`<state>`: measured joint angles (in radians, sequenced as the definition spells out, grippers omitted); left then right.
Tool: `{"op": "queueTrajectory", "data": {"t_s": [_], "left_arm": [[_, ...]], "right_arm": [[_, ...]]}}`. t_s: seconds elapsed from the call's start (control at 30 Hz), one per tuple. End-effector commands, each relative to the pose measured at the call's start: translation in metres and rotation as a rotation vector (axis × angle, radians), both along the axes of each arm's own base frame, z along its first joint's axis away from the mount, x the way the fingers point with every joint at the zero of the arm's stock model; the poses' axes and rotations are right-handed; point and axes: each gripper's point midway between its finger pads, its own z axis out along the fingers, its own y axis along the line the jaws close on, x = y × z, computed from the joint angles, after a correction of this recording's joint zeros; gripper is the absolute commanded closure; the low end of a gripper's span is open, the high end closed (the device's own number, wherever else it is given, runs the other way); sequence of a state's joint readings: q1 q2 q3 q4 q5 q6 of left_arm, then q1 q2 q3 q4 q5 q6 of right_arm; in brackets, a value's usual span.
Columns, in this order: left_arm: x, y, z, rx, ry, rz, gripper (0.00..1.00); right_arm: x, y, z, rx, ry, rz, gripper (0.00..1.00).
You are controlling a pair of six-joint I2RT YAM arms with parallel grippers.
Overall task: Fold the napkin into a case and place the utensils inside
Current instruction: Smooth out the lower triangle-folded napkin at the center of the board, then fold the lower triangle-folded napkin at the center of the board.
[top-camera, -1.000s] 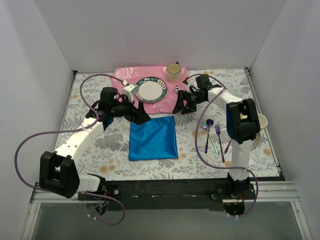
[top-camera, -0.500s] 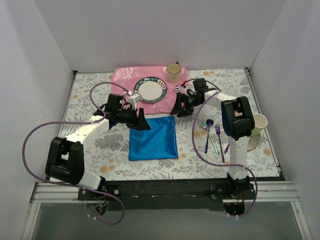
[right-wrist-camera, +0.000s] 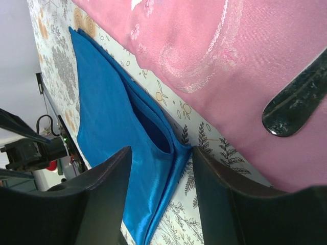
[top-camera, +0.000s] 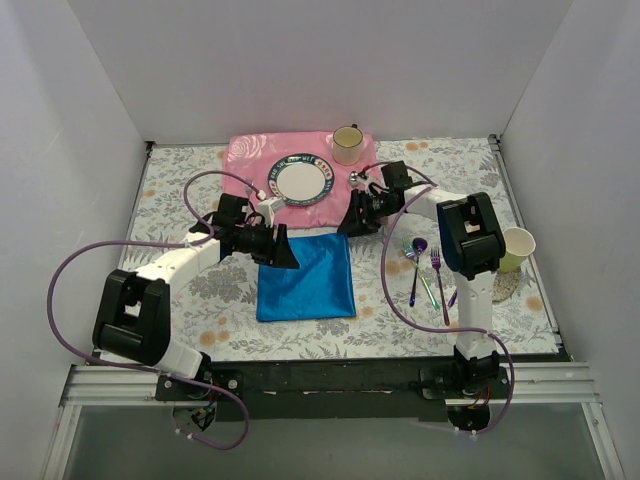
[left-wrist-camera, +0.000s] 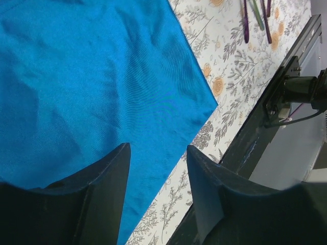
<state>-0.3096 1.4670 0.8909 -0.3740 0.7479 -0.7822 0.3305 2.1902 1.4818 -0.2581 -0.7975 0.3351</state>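
The blue napkin [top-camera: 305,277] lies flat in layers on the table's middle [left-wrist-camera: 92,81]; no case is in view. My left gripper [top-camera: 284,251] is low over the napkin's far left corner, and its jaws [left-wrist-camera: 157,153] stand apart above the cloth. At the far right corner is my right gripper [top-camera: 352,222], open [right-wrist-camera: 162,153], with the corner [right-wrist-camera: 173,148] and its parted layers between the fingers. The iridescent utensils [top-camera: 428,268] lie together on the table to the right [left-wrist-camera: 255,13].
A pink placemat [top-camera: 250,150] at the back carries a plate [top-camera: 301,180], a cup [top-camera: 347,145] and a dark spoon [right-wrist-camera: 294,104]. A paper cup [top-camera: 516,247] stands at the right edge. The table's black front rail [left-wrist-camera: 286,87] is near.
Both grippers have dropped toward the napkin's far corners, the left one moving nearer, the right one slightly left. Both pairs of jaws have narrowed.
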Motion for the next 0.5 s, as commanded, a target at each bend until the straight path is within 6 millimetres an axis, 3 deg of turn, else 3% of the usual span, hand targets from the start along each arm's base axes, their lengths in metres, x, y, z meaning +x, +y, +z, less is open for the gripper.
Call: {"op": "queueTrajectory", "data": {"t_s": [0.0, 0.23, 0.47], "left_arm": [[-0.006, 0.005, -0.016, 0.044, 0.074, -0.007, 0.55], [-0.011, 0.011, -0.037, 0.103, 0.152, 0.004, 0.6], [-0.009, 0.017, -0.052, 0.157, 0.184, 0.021, 0.62]], "right_arm": [[-0.003, 0.001, -0.012, -0.011, 0.002, 0.012, 0.47], [0.0, 0.002, -0.009, -0.007, -0.032, 0.026, 0.59], [0.002, 0.004, 0.004, 0.033, -0.116, 0.051, 0.85]]}}
